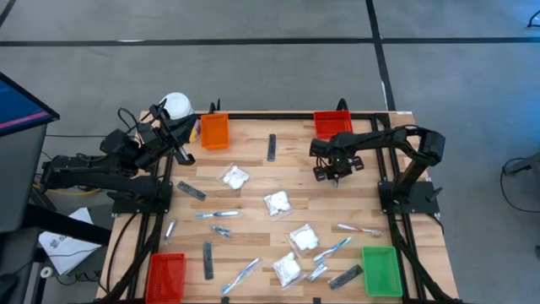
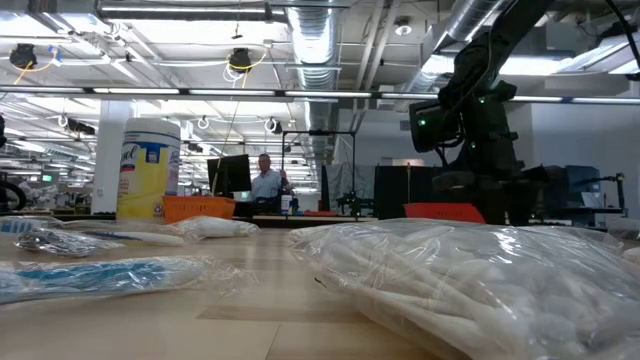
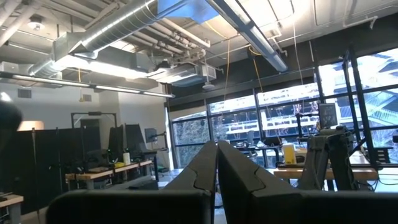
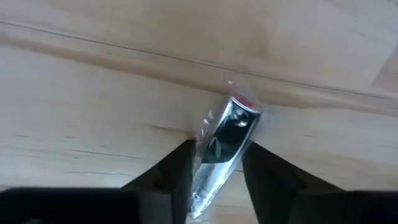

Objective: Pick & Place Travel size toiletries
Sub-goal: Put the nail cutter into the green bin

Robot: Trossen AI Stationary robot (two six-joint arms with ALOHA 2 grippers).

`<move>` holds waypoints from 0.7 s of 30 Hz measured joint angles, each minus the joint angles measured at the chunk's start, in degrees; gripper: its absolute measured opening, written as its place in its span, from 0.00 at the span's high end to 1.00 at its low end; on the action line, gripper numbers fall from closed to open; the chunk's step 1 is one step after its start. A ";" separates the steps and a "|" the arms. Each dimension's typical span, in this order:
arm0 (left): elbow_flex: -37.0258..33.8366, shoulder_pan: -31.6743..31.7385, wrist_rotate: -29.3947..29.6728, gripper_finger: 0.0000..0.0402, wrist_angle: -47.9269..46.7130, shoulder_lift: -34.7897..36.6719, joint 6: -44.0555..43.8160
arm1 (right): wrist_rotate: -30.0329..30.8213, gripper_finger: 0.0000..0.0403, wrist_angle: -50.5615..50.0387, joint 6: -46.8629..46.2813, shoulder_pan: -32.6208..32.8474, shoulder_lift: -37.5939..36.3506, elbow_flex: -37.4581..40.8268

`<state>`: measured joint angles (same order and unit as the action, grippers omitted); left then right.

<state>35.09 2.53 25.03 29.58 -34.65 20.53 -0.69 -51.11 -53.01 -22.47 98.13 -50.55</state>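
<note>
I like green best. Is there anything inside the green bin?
No, the green bin at the table's corner shows only its own bare green floor in the high view; the toiletries lie outside it.

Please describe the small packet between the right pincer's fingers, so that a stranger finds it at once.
Start at the red bin on the table's far edge. Just before it hangs the right pincer. Between its fingers lies a silvery sachet, clear-wrapped with a red end, far from other toiletries.

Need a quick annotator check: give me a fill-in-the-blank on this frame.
1. The right claw straddles a clear-wrapped silvery ____ lying on the table.
2. The left claw's fingers are ____.
3. The bin nearest the right claw is ____.
4. The bin at the table's front right corner is ____.

Missing: sachet; shut; red; green
</note>
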 joint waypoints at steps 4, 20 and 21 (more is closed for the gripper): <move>0.00 0.00 -0.01 0.98 0.00 0.00 0.00 | 0.66 0.81 1.22 0.76 0.62 0.02 0.07; 0.00 0.00 -0.01 0.98 -0.04 0.00 0.11 | 0.55 0.86 -7.81 -5.57 13.49 -16.87 0.35; 0.00 0.00 -0.01 0.98 -0.04 0.00 0.11 | -0.17 0.87 -8.56 -7.09 15.25 -18.85 0.25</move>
<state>35.09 2.53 25.02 29.54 -34.65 20.64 -0.87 -59.67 -60.10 -7.21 79.28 -50.30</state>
